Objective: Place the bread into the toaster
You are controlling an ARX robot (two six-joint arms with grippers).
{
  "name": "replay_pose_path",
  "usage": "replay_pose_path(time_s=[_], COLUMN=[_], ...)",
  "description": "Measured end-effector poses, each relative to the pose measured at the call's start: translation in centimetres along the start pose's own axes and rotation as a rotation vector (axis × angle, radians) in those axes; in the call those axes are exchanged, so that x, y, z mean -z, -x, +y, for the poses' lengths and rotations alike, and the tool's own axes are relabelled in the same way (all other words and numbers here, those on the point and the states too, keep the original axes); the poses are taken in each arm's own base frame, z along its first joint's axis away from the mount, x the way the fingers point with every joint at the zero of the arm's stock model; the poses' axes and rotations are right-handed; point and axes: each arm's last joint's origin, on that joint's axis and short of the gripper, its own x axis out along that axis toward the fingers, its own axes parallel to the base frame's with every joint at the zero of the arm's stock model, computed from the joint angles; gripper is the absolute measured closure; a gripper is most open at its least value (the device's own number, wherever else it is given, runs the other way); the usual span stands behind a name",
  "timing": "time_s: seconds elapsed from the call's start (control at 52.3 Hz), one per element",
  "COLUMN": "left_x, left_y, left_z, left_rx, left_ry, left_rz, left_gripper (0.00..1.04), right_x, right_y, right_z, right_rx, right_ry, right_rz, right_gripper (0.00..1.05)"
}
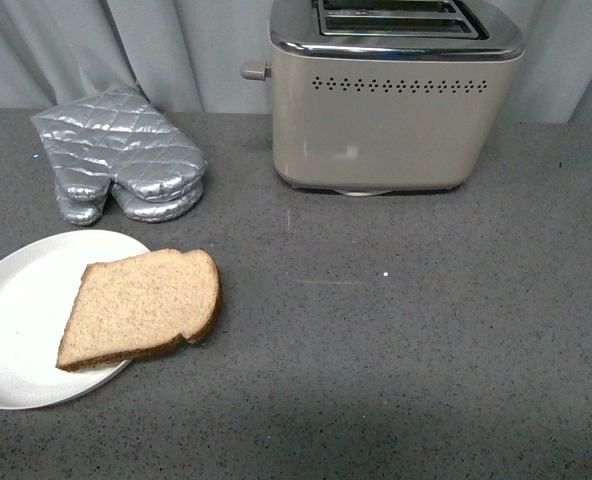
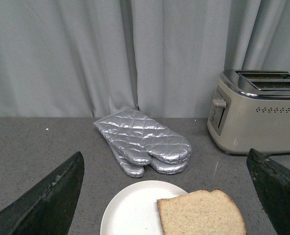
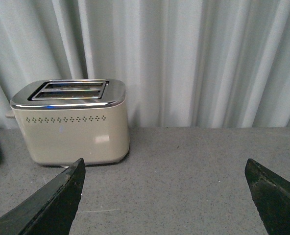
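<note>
The bread (image 1: 141,306) is a flat light-brown slice with darker crust. It lies on the right part of a round white plate (image 1: 21,320) at the front left, its rounded end hanging over the plate's edge onto the counter. It also shows in the left wrist view (image 2: 201,214). The cream-beige toaster (image 1: 391,110) with chrome top stands at the back, slots empty, lever knob (image 1: 253,70) on its left side. It shows in both wrist views (image 2: 255,115) (image 3: 71,122). My left gripper (image 2: 169,196) is open above the plate. My right gripper (image 3: 167,196) is open over bare counter, right of the toaster. Neither arm shows in the front view.
A pair of silver quilted oven mitts (image 1: 116,150) lies at the back left, behind the plate, also in the left wrist view (image 2: 142,142). Grey curtain (image 3: 184,58) closes off the back. The counter (image 1: 426,330) is grey speckled stone.
</note>
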Motion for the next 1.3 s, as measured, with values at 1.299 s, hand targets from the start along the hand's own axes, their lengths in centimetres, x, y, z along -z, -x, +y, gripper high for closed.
replay_pose_path(time_s=[1.299], left_x=[4.2], left_y=[-11.3], left_z=[4.3], left_rx=[-0.154], left_ry=[0.208], left_rz=[0.700], left_gripper=[0.07], right_x=[0.0], right_y=[0.0], right_z=[0.0], right_rx=[0.000], right_ry=[0.000], right_rz=[0.000], right_gripper=[0.10])
